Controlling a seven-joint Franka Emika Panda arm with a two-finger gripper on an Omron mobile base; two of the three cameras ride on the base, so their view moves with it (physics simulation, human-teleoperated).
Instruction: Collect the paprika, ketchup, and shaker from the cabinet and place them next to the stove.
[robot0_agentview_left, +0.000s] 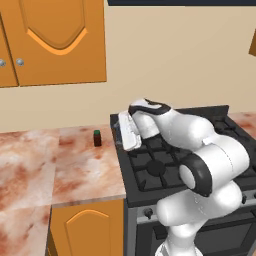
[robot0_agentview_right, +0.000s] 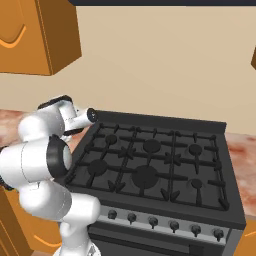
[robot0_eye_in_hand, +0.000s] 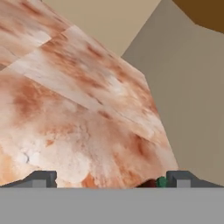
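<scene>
While fingers (robot0_eye_in_hand: 107, 179) stand spread apart, paprika (robot0_agentview_left: 97, 137) sits beside stove (robot0_agentview_left: 165, 165)

No readable text, labels, brands or nos. anywhere; paprika (robot0_agentview_left: 97, 137) jar too small to tell any label, stove (robot0_agentview_right: 150, 165) knobs unmarked.

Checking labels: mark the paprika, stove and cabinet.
paprika (robot0_agentview_left: 97, 138), left base view, jar body.
stove (robot0_agentview_right: 150, 165), right base view, top grates.
cabinet (robot0_agentview_left: 55, 55), left base view, door panel.
</scene>
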